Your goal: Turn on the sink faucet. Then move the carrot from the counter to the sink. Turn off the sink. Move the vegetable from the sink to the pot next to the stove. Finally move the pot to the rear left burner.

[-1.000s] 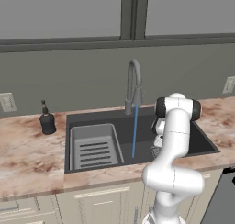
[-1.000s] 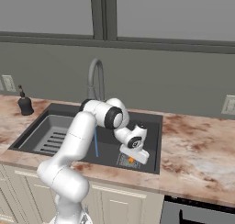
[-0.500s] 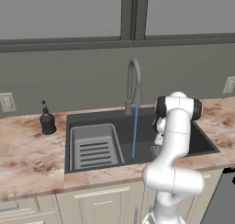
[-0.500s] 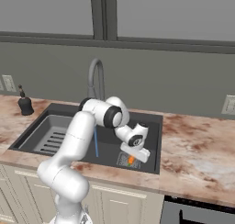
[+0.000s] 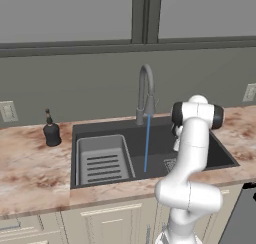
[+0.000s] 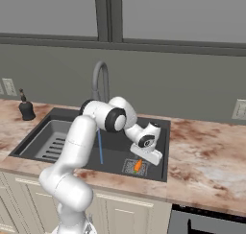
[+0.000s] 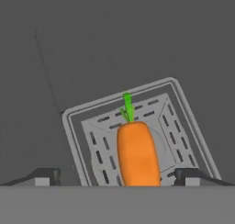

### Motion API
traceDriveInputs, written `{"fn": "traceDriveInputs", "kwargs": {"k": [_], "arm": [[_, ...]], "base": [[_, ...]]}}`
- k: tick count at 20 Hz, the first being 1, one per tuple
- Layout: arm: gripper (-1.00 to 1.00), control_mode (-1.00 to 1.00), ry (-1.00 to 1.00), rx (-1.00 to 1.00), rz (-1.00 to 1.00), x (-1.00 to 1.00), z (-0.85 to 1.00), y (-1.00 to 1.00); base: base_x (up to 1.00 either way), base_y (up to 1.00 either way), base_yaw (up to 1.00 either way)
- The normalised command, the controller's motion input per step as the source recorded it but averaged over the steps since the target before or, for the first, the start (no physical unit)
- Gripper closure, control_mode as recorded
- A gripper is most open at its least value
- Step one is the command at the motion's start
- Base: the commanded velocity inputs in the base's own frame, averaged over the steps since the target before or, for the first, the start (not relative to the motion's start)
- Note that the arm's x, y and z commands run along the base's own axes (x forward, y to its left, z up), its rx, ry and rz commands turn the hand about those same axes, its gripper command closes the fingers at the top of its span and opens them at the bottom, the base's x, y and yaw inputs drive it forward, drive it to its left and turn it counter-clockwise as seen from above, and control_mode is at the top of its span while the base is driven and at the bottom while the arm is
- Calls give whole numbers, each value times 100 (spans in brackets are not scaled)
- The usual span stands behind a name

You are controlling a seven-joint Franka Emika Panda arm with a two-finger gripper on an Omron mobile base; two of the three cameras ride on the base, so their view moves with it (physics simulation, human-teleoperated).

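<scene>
The orange carrot (image 7: 137, 152) with its green top lies on the grey drain grate (image 7: 92, 126) at the bottom of the dark sink (image 6: 163, 146). My gripper (image 7: 117, 175) hangs just above it, open, with one fingertip (image 7: 46, 175) on each side and not touching it. From the right base view the carrot (image 6: 138, 166) sits under the white hand, and my gripper (image 6: 145, 157) points down into the basin. Water (image 5: 147, 143) runs in a blue stream from the curved faucet (image 5: 145, 88). The pot is out of view.
A grey ribbed rack (image 5: 102, 160) fills the sink's left half. A dark soap dispenser (image 5: 51, 132) stands on the marble counter (image 5: 30, 173) to the left. The counter continues right of the sink (image 6: 206, 151), with wall outlets above.
The jaws have spread wide and let go of the carrot, which now rests on the drain grate. The arm has lifted the hand a little away from the carrot.
</scene>
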Motion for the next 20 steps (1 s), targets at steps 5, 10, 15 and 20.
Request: {"fn": "traceDriveInputs", "kwargs": {"k": [5,10,15,20], "arm": [[-100,-100,-2,2,0,0,57,-14],[-100,-100,-3,3,0,-2,63,-8],[-100,-100,-4,3,0,0,66,-2],[-100,-100,-7,4,2,-3,66,0]], "base": [[0,0,0],[0,0,0],[0,0,0],[0,0,0]]}}
